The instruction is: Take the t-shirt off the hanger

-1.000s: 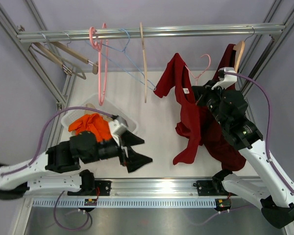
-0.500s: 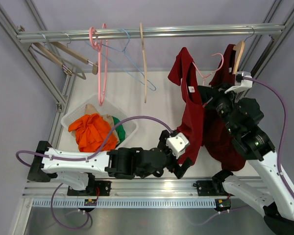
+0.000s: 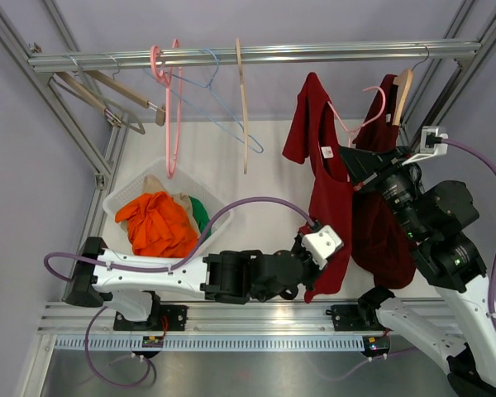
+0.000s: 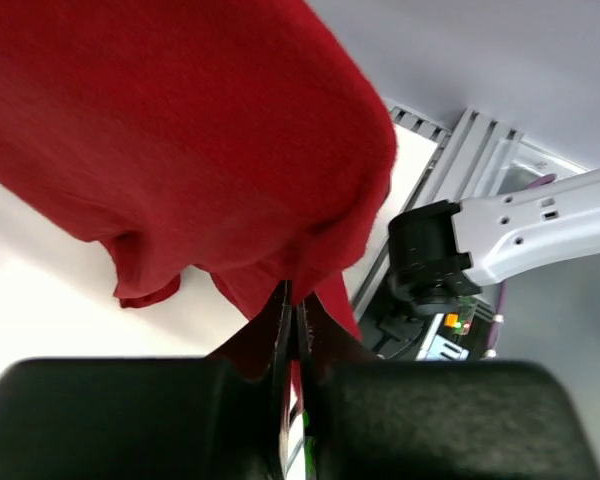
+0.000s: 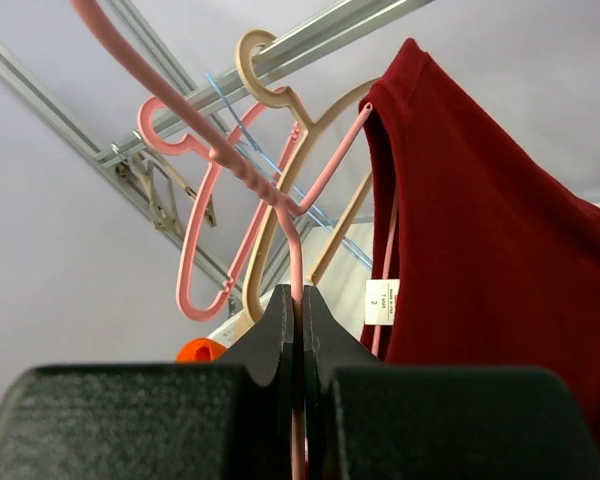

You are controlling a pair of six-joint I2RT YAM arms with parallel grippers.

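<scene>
L gripper [image 4: 292, 303], apart a sec ago, now pinches red t-shirt [image 3: 331, 198] hem, near right; R gripper [image 5: 298, 298] clamps pink hanger [image 5: 242, 175].

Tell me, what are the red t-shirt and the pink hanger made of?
The red t-shirt looks like soft knit cloth, maybe cotton: it is matte, a bit fuzzy, and droops in folds. The pink hanger looks like smooth plastic: it is thin, evenly coloured and slightly shiny, with small moulded ridges.

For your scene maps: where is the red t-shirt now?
Top view, right of centre: red t-shirt hangs off the pink hanger, hem in the left pincer.
</scene>
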